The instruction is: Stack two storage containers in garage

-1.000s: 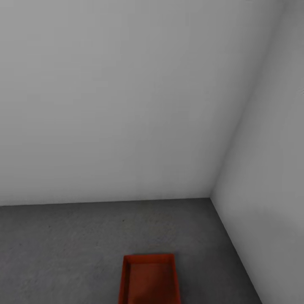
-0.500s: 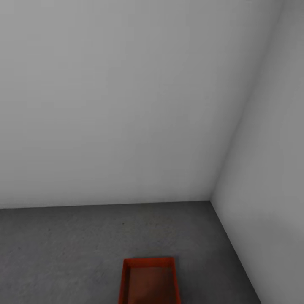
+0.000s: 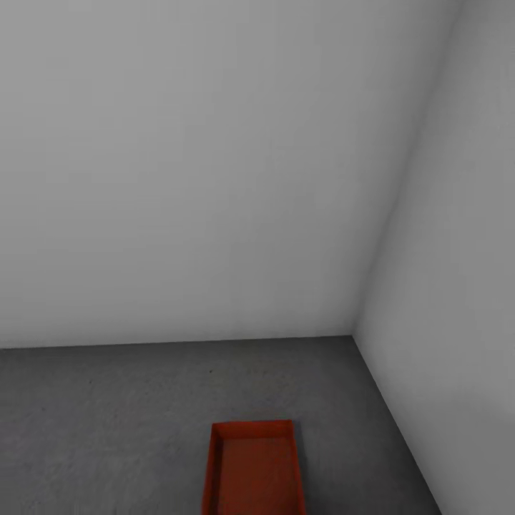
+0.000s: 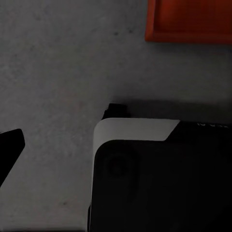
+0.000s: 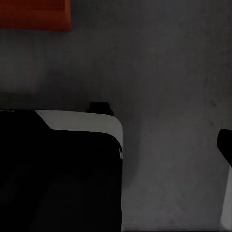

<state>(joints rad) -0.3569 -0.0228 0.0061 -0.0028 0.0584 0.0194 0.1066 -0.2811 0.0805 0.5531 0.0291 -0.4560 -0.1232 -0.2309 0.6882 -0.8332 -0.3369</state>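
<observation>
Orange-red storage container (image 3: 254, 472) flat on dark concrete floor (image 3: 107, 422) at near center, open side up, short of the grey-white walls' (image 3: 214, 179) far-right corner; hand state of both arms: cannot tell.

No legible text, label, brand, number or sign in any view. Head view: the storage container (image 3: 254, 472) has plain orange-red walls with no print; the floor (image 3: 107, 429) and both walls (image 3: 179, 179) are unmarked. Left wrist view: a faint row of tiny light marks sits on the dark robot base (image 4: 164, 183) near its white edge, too small and blurred to read. Right wrist view: nothing printed on the visible surfaces.
</observation>
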